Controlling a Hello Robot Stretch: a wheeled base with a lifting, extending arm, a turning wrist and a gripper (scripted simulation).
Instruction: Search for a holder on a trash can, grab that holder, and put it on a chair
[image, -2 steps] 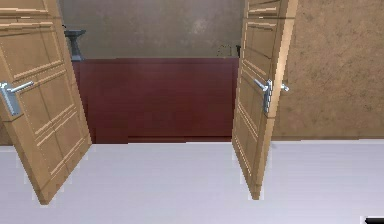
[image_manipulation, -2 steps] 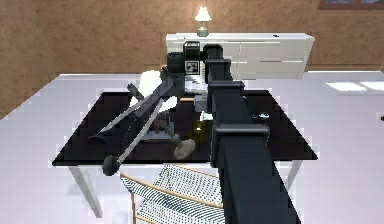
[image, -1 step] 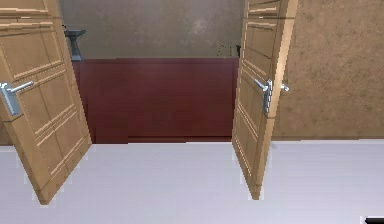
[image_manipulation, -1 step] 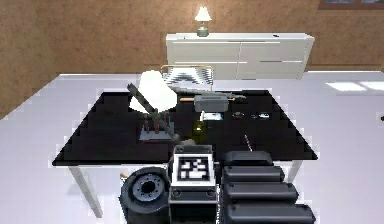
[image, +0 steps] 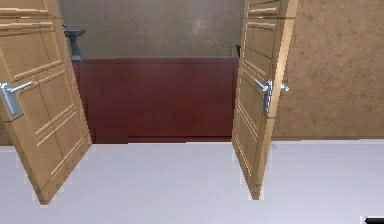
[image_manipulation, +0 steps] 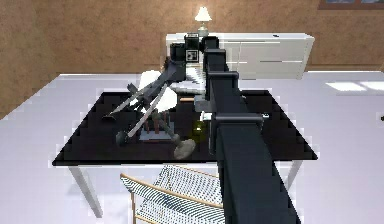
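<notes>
Doorway ahead: I see two wooden doors swung wide, the left door (image: 40, 100) and the right door (image: 258, 100), each with a silver lever handle (image: 266, 92).
Room beyond: a dark red floor (image: 160, 100) runs to a plain beige back wall. A small dark thing (image: 75, 40) stands at the far left; I cannot name it.
Near side: pale grey floor (image: 180, 190) lies in front of the doors, and a brown speckled wall (image: 335, 70) stands right of the right door.
Arm: in the arm side view the dark bar of the arm (image_manipulation: 235, 130) reaches out over a black table (image_manipulation: 100, 145) with white legs. The white marker squares (image_manipulation: 181, 52) sit at its far end.
Gripper: the gripper (image_manipulation: 135, 100) slants down and to the view's left from the squares, over the clutter on the tabletop. With things lying behind it, I cannot tell whether it holds anything.
Table clutter: a white rounded thing (image_manipulation: 152, 82), a grey lump (image_manipulation: 185, 146) and a tiny yellow-green spot (image_manipulation: 201, 124), all close together.
Holder: I cannot tell which of these blobs, if any, is the holder.
Chair: a chair (image_manipulation: 170, 190) with a striped mesh back stands at the table's near edge, just beside the arm.
Background: a white sideboard (image_manipulation: 265, 52) stands against the brown wall, with a lamp (image_manipulation: 203, 14) on it.
</notes>
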